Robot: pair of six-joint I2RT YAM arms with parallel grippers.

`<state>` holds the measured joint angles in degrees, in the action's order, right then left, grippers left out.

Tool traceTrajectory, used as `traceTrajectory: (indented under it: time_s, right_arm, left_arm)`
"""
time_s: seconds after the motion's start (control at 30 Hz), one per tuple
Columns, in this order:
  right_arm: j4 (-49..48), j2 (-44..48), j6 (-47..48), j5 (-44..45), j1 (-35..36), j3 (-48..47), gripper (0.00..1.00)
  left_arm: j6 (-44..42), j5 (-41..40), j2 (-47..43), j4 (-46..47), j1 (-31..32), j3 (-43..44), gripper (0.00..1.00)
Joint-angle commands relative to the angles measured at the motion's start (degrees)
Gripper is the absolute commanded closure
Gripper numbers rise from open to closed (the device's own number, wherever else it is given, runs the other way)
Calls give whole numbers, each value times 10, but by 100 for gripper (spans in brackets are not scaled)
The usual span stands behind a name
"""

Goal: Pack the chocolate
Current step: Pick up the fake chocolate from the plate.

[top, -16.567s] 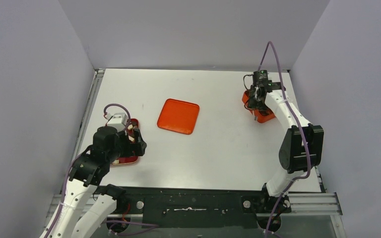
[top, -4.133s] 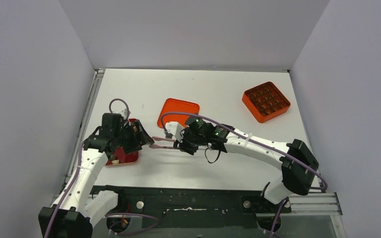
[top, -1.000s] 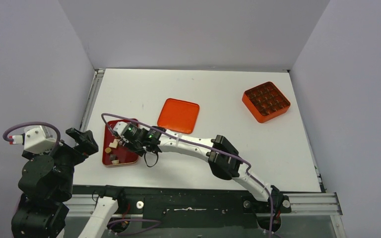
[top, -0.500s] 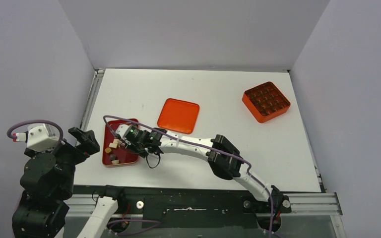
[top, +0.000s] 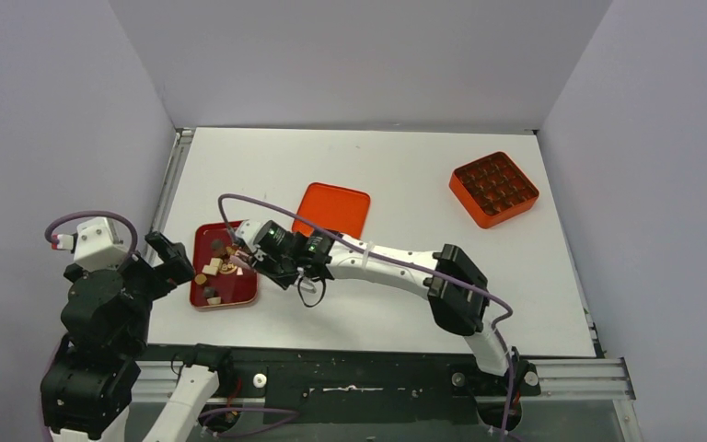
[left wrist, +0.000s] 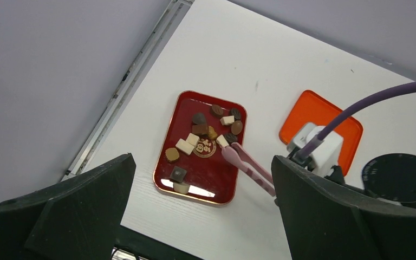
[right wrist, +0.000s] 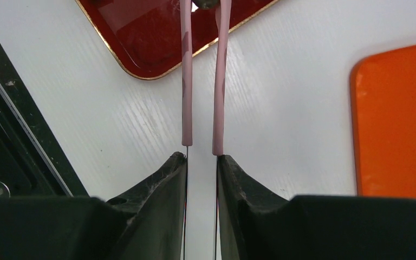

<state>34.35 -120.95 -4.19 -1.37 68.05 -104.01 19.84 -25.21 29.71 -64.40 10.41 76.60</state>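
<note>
Closed jaws hold pink tongs [right wrist: 187, 81] over red tray [right wrist: 141, 38].

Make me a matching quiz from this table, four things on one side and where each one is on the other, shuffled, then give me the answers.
Things
1. pink tongs
2. orange lid
3. orange grid box
4. red tray

Places
A. far right part of the table, standing alone
B. near left, with loose chocolate pieces in it
C. clamped in the right pincer, tips over the tray
D. lying flat at mid-table

Pairs: 1-C, 2-D, 3-A, 4-B
</note>
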Motion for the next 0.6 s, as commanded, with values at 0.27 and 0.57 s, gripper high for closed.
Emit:
traceTrajectory:
  time_s: [0.27, 0.57]
  right_arm:
    - [-21, 190, -30, 35, -96, 117, 83]
    - [34, 286, -25, 69, -243, 170, 83]
  left_arm:
    - [-21, 154, -2, 113, 2, -103, 3]
    - [-16, 291, 46, 165, 2, -195, 3]
